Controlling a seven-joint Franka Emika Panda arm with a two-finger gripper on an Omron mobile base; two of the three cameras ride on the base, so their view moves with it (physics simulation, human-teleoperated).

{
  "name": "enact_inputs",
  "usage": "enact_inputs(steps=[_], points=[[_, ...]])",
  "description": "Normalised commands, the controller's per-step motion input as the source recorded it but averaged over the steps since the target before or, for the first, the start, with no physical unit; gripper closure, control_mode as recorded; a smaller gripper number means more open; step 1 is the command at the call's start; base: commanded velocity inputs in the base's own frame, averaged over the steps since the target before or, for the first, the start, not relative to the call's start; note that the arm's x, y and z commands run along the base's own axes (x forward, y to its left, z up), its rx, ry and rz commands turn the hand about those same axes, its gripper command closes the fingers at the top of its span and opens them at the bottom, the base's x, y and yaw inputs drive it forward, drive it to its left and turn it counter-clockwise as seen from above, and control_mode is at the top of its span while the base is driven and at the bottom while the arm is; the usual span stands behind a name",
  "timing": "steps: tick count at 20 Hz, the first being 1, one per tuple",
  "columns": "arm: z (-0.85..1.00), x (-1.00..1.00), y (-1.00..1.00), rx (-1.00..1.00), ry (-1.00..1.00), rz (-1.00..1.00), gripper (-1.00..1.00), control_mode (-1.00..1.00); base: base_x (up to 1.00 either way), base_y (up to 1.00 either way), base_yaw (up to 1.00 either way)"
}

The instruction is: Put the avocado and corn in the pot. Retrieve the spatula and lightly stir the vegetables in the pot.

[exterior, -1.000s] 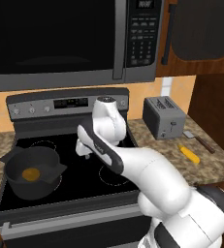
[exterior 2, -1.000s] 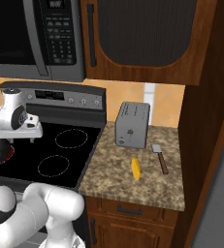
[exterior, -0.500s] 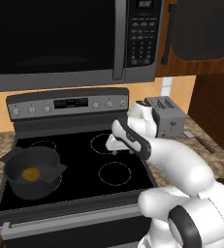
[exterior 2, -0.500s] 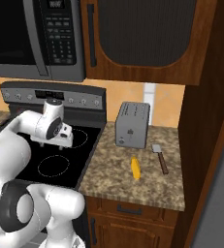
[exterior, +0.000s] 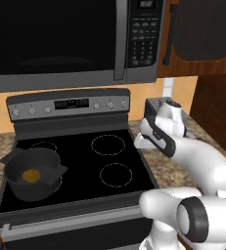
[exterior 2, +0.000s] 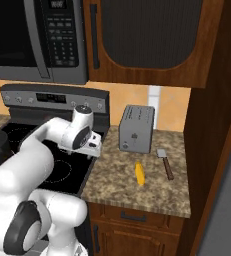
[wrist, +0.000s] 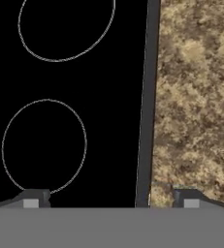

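Gripper point(wrist: 111, 201) wide, nothing held, over stove's point(wrist: 65, 97) right edge by table point(wrist: 196, 97). Corn point(exterior 2: 139, 173) & spatula point(exterior 2: 165, 162) on table near toaster point(exterior 2: 136, 129).

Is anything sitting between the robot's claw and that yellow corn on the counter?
Nothing visible blocks it. The tool hangs open over the stove's right edge, and the corn lies on bare counter to its right. The toaster stands further back, and the spatula lies beyond the corn.
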Motion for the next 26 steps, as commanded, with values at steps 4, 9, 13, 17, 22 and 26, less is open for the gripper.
enact_inputs(steps=[4, 9, 13, 17, 22, 26], points=[[0.0, 0.09, -1.0, -0.08, -0.02, -0.04, -1.0, -1.0, 0.0, 0.0, 0.0], [-0.03, 0.24, -1.0, -0.08, -0.01, -0.01, -1.0, -1.0, 0.0, 0.0, 0.0], [-0.15, 0.34, -1.0, -0.07, 0.0, 0.0, -1.0, -1.0, 0.0, 0.0, 0.0], [-0.29, 0.29, -1.0, -0.07, 0.0, 0.0, -1.0, -1.0, 0.0, 0.0, 0.0], [-0.27, 0.19, -0.76, -0.01, 0.0, 0.0, -1.0, -1.0, 0.0, 0.0, 0.0], [-0.22, 0.31, -0.51, 0.0, 0.02, 0.0, -1.0, -1.0, 0.0, 0.0, 0.0]])
